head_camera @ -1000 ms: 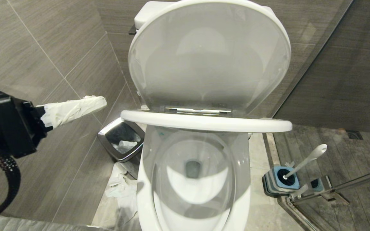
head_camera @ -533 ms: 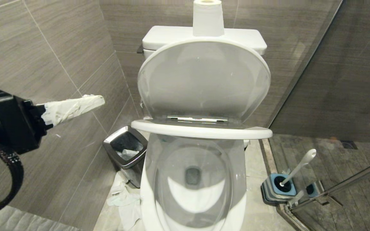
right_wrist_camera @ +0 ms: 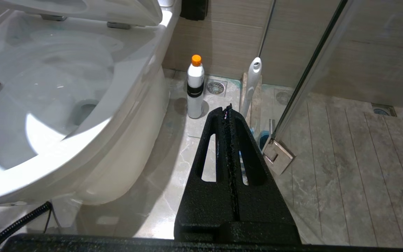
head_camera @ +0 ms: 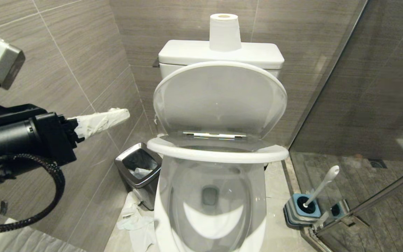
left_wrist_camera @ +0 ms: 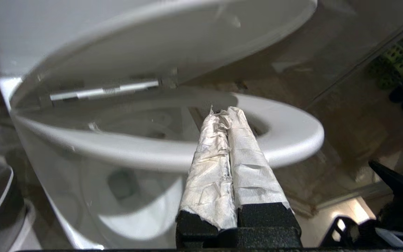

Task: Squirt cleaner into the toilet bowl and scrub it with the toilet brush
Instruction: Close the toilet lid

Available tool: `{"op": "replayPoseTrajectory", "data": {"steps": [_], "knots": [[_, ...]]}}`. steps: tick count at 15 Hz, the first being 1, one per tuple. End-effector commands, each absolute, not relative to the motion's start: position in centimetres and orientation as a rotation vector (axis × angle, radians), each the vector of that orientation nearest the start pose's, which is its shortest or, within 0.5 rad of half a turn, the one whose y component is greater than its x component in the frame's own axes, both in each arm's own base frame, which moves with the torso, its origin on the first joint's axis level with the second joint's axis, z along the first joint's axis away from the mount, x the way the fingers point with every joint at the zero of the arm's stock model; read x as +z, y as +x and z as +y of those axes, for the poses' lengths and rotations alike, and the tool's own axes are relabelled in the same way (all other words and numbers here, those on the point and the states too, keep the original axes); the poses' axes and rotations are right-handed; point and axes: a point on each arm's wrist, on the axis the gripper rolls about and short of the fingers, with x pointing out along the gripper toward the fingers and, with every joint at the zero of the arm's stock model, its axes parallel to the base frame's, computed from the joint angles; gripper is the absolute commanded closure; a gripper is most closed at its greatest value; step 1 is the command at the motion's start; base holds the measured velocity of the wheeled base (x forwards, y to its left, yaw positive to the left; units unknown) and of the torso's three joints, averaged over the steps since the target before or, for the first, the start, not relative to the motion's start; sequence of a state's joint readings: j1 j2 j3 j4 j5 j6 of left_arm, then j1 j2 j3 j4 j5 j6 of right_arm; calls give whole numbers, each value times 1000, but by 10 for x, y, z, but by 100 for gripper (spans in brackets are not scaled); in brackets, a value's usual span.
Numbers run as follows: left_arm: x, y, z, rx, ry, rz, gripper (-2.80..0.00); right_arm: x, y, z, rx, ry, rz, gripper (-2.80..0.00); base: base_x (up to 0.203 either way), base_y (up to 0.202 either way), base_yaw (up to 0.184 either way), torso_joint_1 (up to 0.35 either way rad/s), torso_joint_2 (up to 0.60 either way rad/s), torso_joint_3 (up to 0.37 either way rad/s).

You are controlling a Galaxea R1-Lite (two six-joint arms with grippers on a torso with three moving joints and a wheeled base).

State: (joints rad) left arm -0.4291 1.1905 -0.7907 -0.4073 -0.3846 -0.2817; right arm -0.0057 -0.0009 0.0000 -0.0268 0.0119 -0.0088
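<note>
Against the tiled back wall, the toilet bowl (head_camera: 210,206) is standing with its lid (head_camera: 219,101) tilted up against the cistern and its seat (head_camera: 217,154) lifted partway above the rim. A paper roll (head_camera: 224,32) is sitting upright on the cistern behind the bowl. Left of the bowl, a steel-rimmed bin (head_camera: 139,169) is standing close beside it, with crumpled paper lying on the floor in front of it. Right of the bowl, the toilet brush (head_camera: 322,187) is leaning in its blue holder (head_camera: 303,210). Behind that, the cleaner bottle (right_wrist_camera: 195,87) is standing on the floor beside the bowl's base. The left gripper (head_camera: 121,115), tape-wrapped and clenched on nothing, is hovering left of the bowl's lid, apart from it. The right gripper (right_wrist_camera: 226,110) is hanging low to the right of the bowl, fingers pressed together, empty.
</note>
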Motion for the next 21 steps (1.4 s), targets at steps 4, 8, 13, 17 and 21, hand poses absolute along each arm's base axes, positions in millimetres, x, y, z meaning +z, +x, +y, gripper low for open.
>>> {"op": "replayPoseTrajectory", "data": {"steps": [4, 8, 13, 17, 21], "knots": [[319, 184, -81, -664, -277, -70, 0, 75, -22, 0, 6, -9, -17, 0, 0, 0, 0, 0, 0, 0], [370, 191, -71, -558, -213, -30, 0, 75, -22, 0, 6, -9, -17, 0, 0, 0, 0, 0, 0, 0], [385, 216, -88, -503, -91, 190, 0, 75, -22, 0, 6, -9, -17, 0, 0, 0, 0, 0, 0, 0], [367, 227, -132, -524, 78, 250, 0, 75, -22, 0, 6, -9, -17, 0, 0, 0, 0, 0, 0, 0], [365, 247, -162, -495, 109, 245, 0, 75, -22, 0, 6, -9, -17, 0, 0, 0, 0, 0, 0, 0]]}}
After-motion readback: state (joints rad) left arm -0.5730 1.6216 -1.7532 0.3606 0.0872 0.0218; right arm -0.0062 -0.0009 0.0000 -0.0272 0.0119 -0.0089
